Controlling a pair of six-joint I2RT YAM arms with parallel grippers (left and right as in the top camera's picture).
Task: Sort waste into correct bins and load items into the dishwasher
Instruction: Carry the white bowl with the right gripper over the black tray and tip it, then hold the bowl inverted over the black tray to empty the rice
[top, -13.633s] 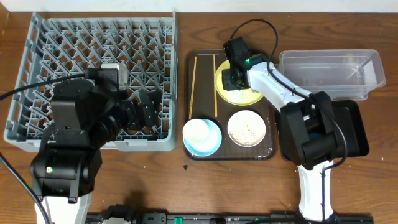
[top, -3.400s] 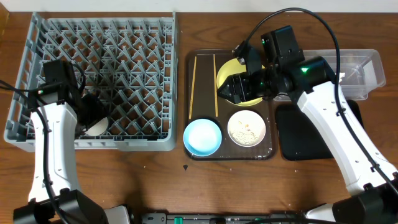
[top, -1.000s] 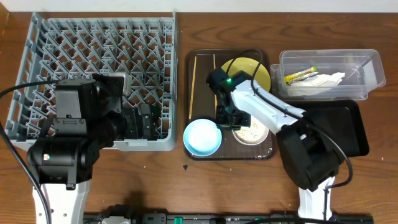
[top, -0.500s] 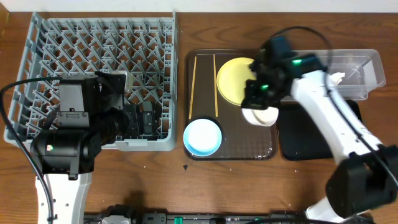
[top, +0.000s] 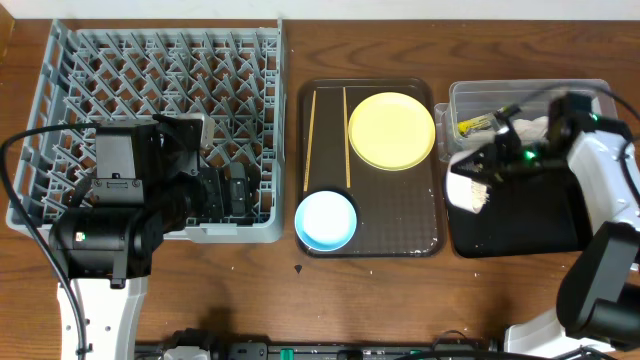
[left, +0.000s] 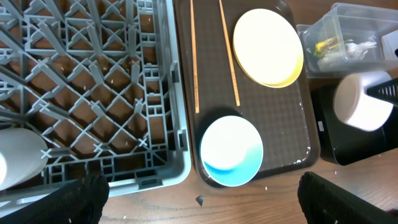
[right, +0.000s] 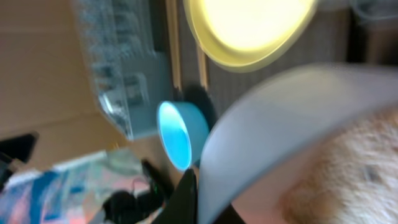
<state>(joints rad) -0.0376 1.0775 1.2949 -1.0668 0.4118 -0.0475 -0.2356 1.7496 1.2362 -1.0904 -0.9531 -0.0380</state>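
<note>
One bowl is in hand: your right gripper (top: 492, 168) has its fingers clamped on the rim of the white bowl (top: 468, 190), which is tipped on its side over the left edge of the black tray (top: 535, 222) at the frame's right. I judge this to be the scrap-dumping step. Next you need to tip it further so the rice-like scraps (right: 339, 171), blurred in the wrist view, fall into that tray.

Your left gripper (top: 228, 192) hangs with fingers wide apart and empty over the dish rack (top: 160, 70) at its lower right.

Counted:
- one yellow plate (top: 391, 130), one light blue bowl (top: 326, 220) and two chopsticks (top: 309, 130) on the brown serving tray (top: 400, 215);
- one white cup (left: 18, 165) in the rack;
- one tissue (top: 525, 130) and one wrapper (top: 480, 122) in the clear tub (top: 530, 88).
</note>
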